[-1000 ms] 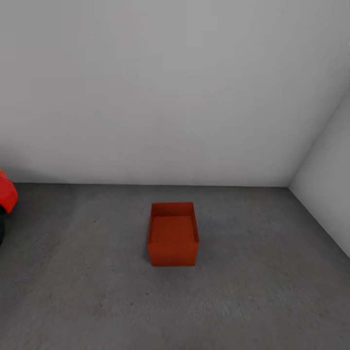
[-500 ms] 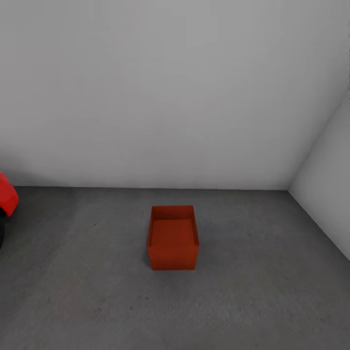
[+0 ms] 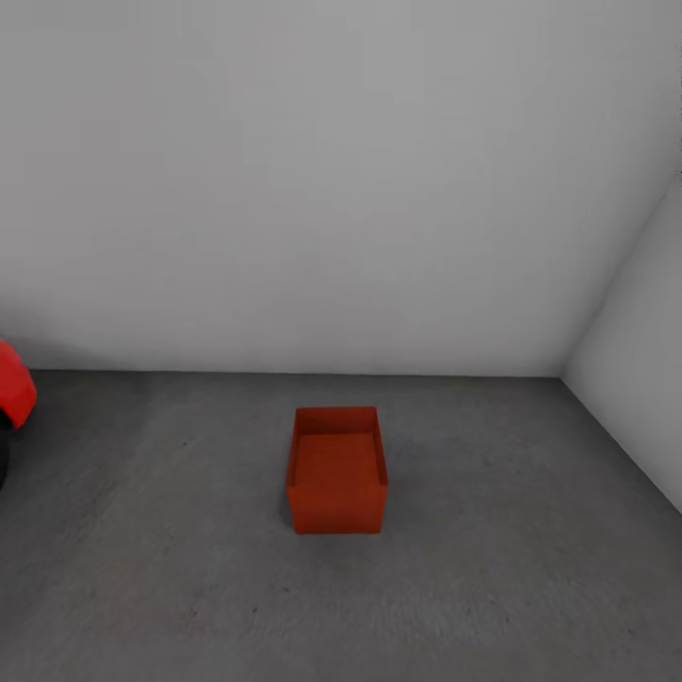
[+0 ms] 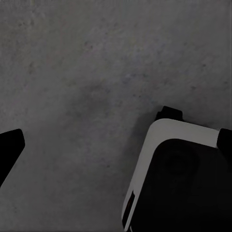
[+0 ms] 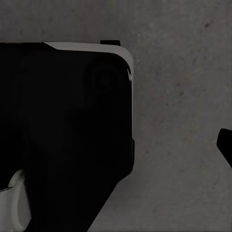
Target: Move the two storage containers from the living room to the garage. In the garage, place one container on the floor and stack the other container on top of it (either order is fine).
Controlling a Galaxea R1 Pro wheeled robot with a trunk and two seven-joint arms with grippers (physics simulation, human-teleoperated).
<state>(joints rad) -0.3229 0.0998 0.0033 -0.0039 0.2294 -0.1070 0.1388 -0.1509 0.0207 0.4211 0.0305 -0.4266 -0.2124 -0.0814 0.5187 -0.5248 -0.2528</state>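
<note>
Container: red-orange rectangular open-top plastic bin (image 3: pixel 336 471), upright on grey mottled concrete floor (image 3: pixel 511 568), well ahead of both claws, near the white wall (image 3: pixel 332 189).
Handling: likely light, stiff, smooth-sided; low straight walls could slip.
Hold: judged best pinching opposite long rims.
Claws: fingertips barely visible; spread cannot be told; nothing seen held.
Beside: red car (image 3: pixel 14 388).

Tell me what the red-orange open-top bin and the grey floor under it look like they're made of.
The red-orange open-top bin looks like matte moulded plastic: one flat uniform colour, thin straight walls, no grain or shine, though a render leaves that open. The grey floor reads as bare concrete, dull and mottled with small dark specks, seen close up in the left wrist view.
</note>
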